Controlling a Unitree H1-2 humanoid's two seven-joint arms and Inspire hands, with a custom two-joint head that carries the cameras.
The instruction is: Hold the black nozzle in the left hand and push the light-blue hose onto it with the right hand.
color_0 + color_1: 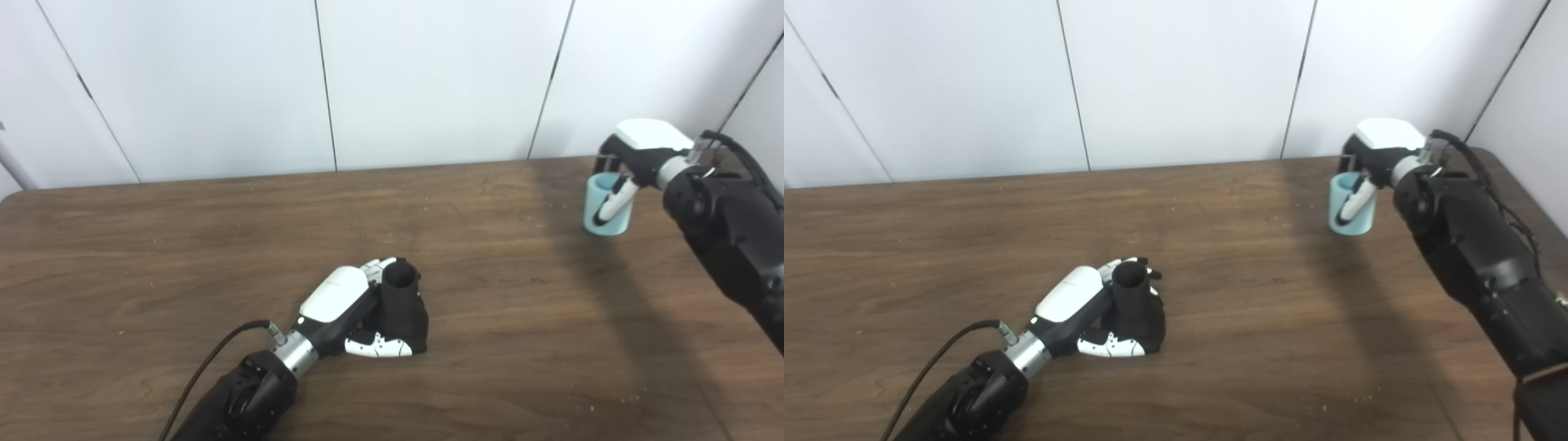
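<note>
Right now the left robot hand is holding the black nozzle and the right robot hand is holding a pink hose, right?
Almost. The hose in the right robot hand is light blue, not pink, as the left eye view shows. The rest is right: the left robot hand is holding the black nozzle.

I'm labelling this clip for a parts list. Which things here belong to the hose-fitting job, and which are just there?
Part of the job:
- black nozzle, upright on the table, held by the left hand
- light-blue hose, a short piece gripped by the right hand near the far right

Just there:
- wooden table
- white wall panels
- small crumbs on the tabletop
</note>
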